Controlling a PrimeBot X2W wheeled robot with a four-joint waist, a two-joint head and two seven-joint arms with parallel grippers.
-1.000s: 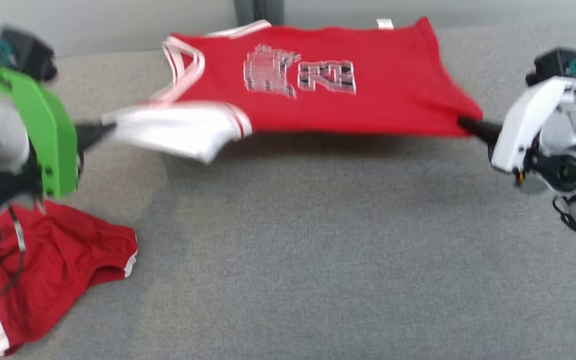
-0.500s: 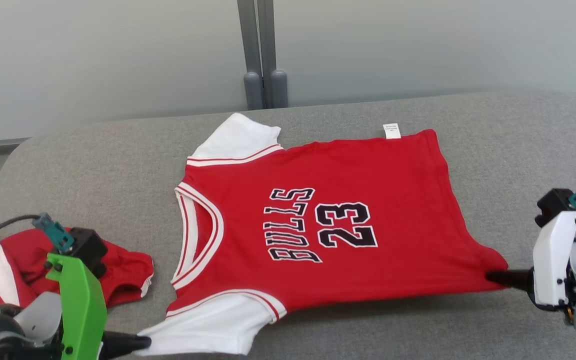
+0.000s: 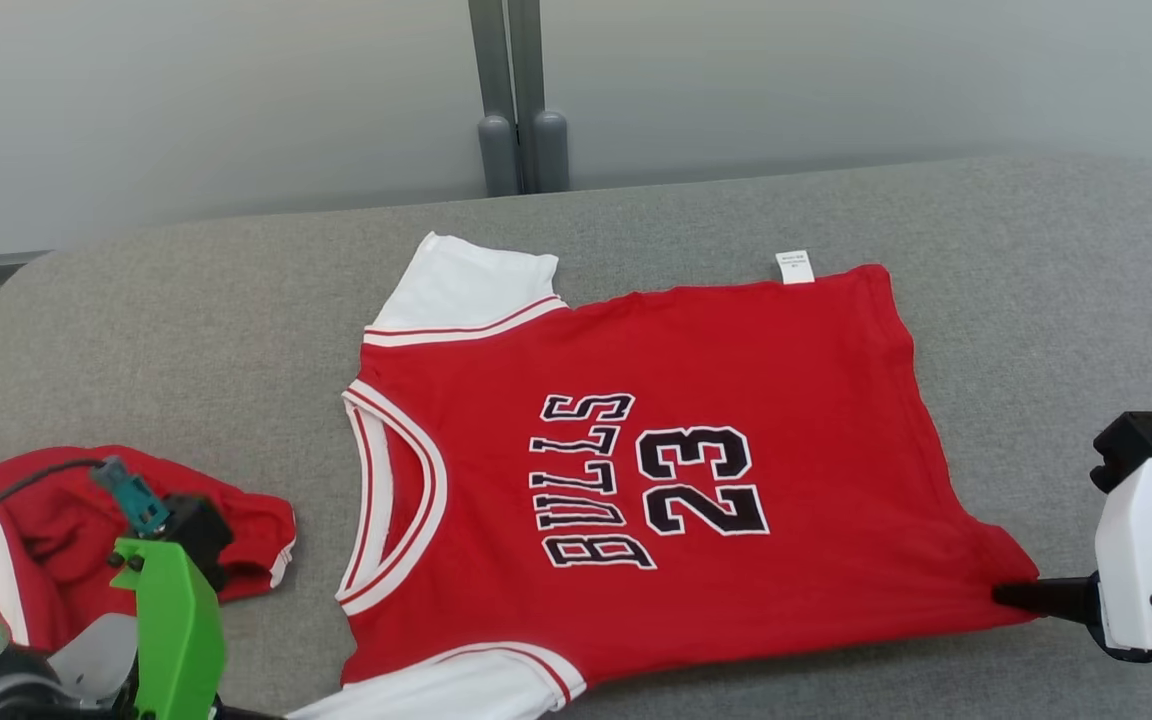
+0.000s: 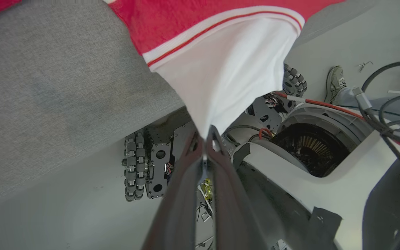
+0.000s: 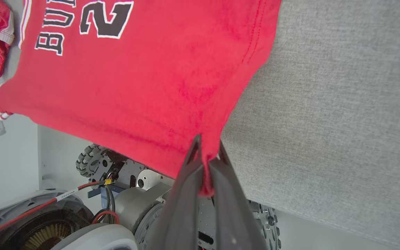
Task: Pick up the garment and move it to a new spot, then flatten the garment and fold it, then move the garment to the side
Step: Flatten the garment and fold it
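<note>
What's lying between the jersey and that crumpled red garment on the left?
Nothing: in the head view a bare strip of grey cushion separates the jersey from the crumpled red garment.

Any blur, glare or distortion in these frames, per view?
Head view: sharp, evenly lit, jersey lettering legible, no glare. Left wrist view: wide-angle bowing, jaws of left gripper soft near lens. Right wrist view: hem stitching crisp, jaws of right gripper soft.

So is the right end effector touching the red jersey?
Touching. The right wrist view shows the right end effector shut on a corner of the red jersey, with the cloth pinched between its two fingers.
</note>
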